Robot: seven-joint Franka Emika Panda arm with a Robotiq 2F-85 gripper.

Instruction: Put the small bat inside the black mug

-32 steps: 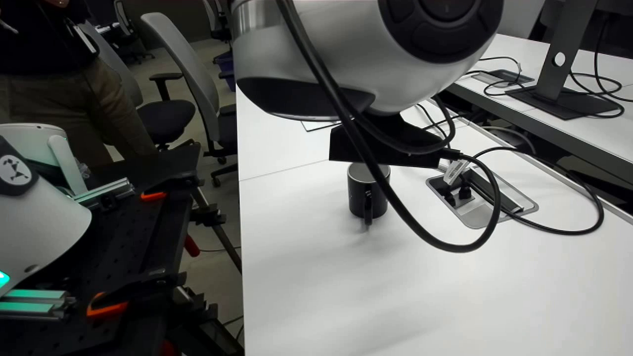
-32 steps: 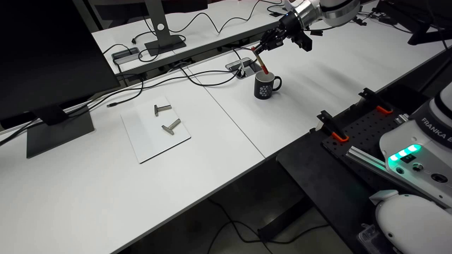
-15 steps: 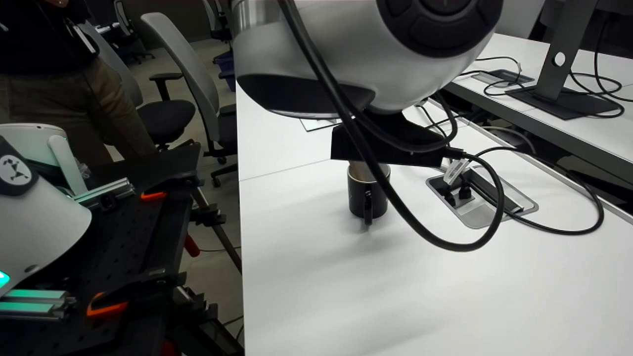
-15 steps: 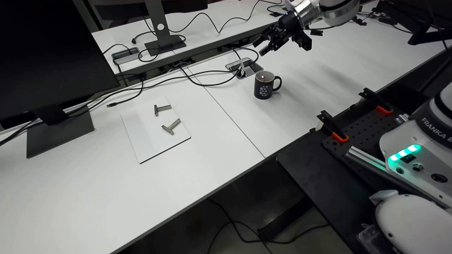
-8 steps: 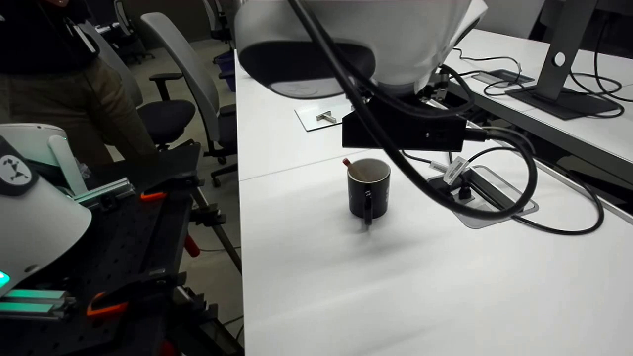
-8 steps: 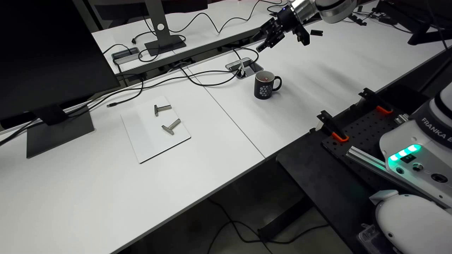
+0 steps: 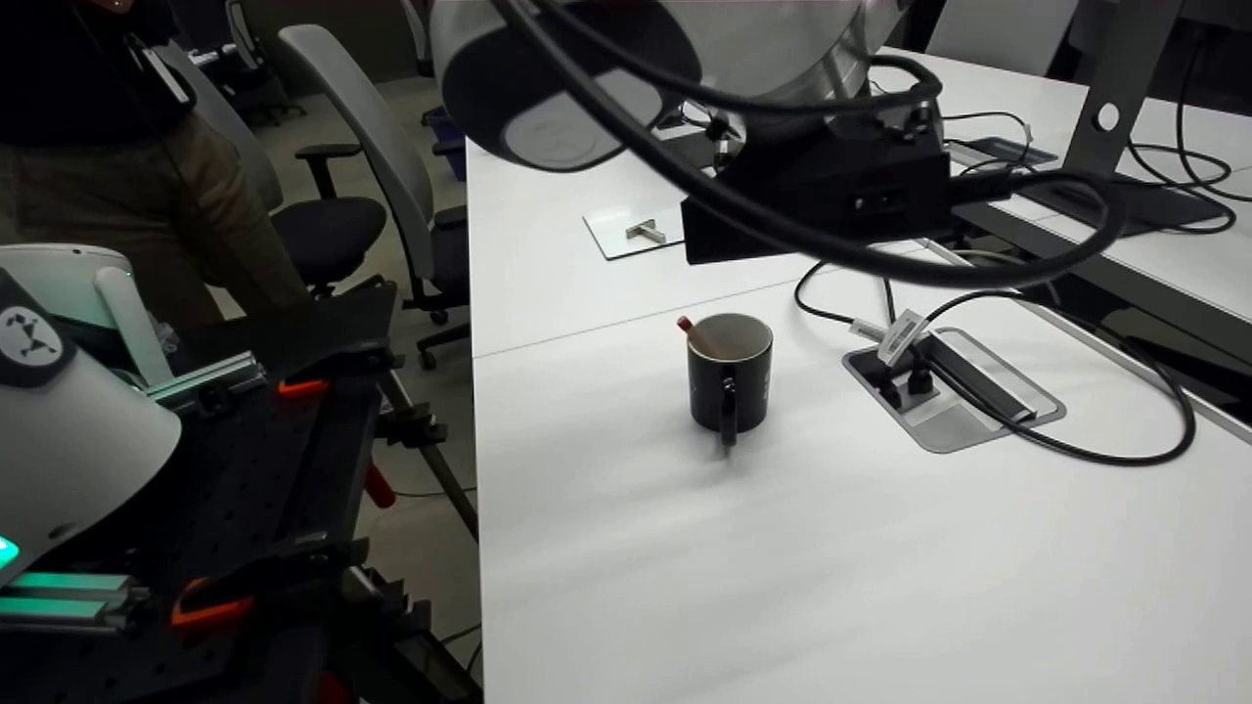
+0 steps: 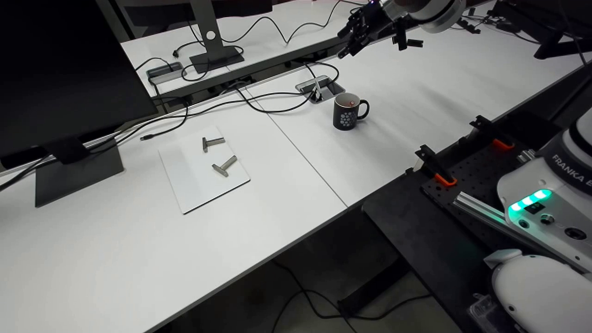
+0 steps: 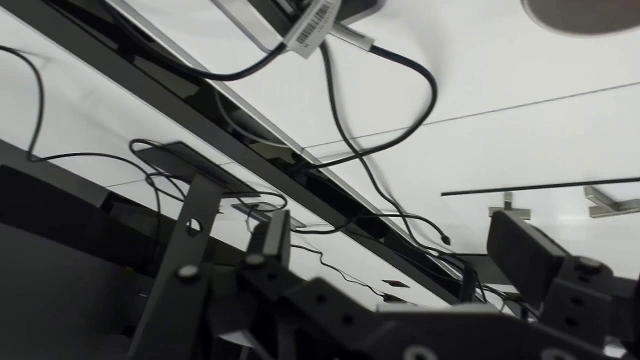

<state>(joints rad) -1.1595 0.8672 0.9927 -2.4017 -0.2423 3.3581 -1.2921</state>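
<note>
In an exterior view, the black mug [image 7: 708, 391] stands upright on the white table [image 7: 861, 587]. The small bat [image 7: 706, 341] is inside the mug, leaning, and its red end pokes up over the rim. A metal plug box [image 7: 949, 430] sits in the table near the mug. The robot arm [image 7: 782, 39] fills the top.

In an exterior view, the gripper [image 8: 343, 44] is well apart from the mug, with its tips spread. Just a tiny red bit of the bat shows inside the mug. Two little metal T shapes [image 8: 228, 163] lie on a flat white board [image 8: 189, 180], near a big black screen [image 8: 64, 74].

In the wrist view, the two fingers [image 9: 525, 255] stand wide apart. Black cords [image 9: 434, 95] run over the table. The T shapes show up on the right.
</note>
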